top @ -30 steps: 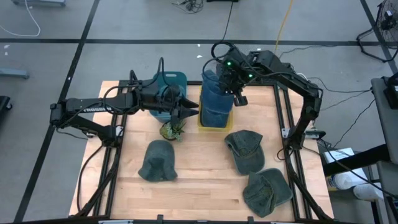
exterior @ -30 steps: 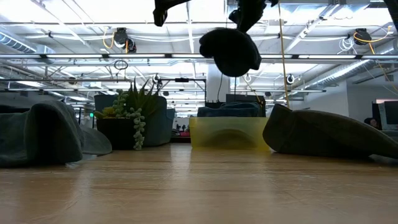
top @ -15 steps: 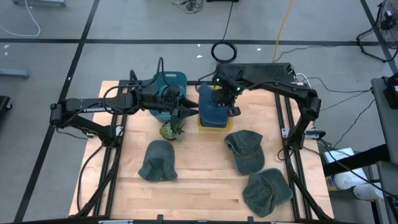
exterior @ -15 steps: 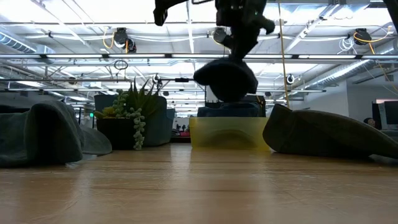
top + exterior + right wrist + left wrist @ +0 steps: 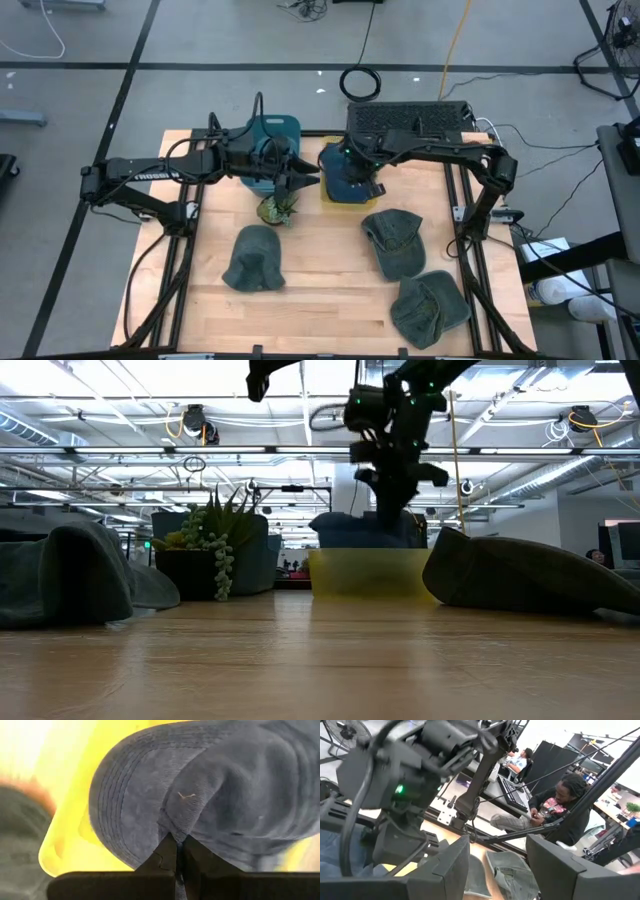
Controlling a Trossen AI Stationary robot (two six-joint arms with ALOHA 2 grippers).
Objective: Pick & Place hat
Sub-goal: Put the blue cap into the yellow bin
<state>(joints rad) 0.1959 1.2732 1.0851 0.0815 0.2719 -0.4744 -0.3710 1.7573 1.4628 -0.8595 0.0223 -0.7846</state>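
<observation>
We note a potted plant (image 5: 277, 209) on the wooden table (image 5: 320, 290) beside a teal tub (image 5: 272, 133), a cable coil (image 5: 360, 83) on the floor behind, and a seated person (image 5: 555, 810) beyond the table.

Wooden table (image 5: 320, 290): three hats (image 5: 254, 258), plant (image 5: 277, 209), yellow bin (image 5: 345, 192), perhaps teal tub (image 5: 272, 135).

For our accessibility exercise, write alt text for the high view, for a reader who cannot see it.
From above, the right gripper lowers a blue hat into a yellow bin at the back of a wooden table. The left gripper hovers open beside the bin, over a small plant. Three grey-green hats lie on the table nearer the front.
</observation>
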